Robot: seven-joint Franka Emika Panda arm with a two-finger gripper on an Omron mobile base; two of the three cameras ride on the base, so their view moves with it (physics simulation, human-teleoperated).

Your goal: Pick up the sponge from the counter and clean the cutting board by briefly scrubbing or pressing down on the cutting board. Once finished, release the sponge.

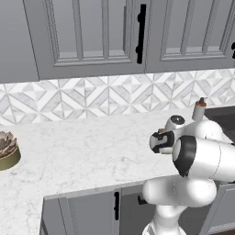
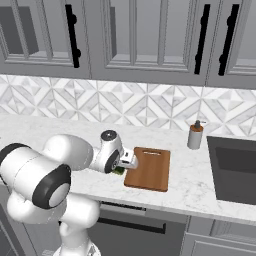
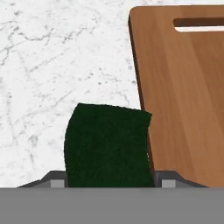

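Gripper is clamped on the sponge: in the hand view the dark green top sits squarely between the two tips at the bottom edge, one tip at each side of the block. Sponge is at the counter, just beside the board; its corner nearest the board looks to overlap the board's long edge, though whether it touches I can't tell. Looks like grasp done, lift and carry next. The relation that matters: the board lies to one side of the hand, right in the hand view, long axis running away from the camera, handle slot at the far end. So a short sideways shift should put the sponge over wood, then press down. Right base view adds context: gripper low at the board's left edge, a sliver of green sponge under the hand, a soap dispenser and the sink beyond. Left base view has the arm's own body blocking the board; it shows a potted succulent far left on the counter, well apart from the work.
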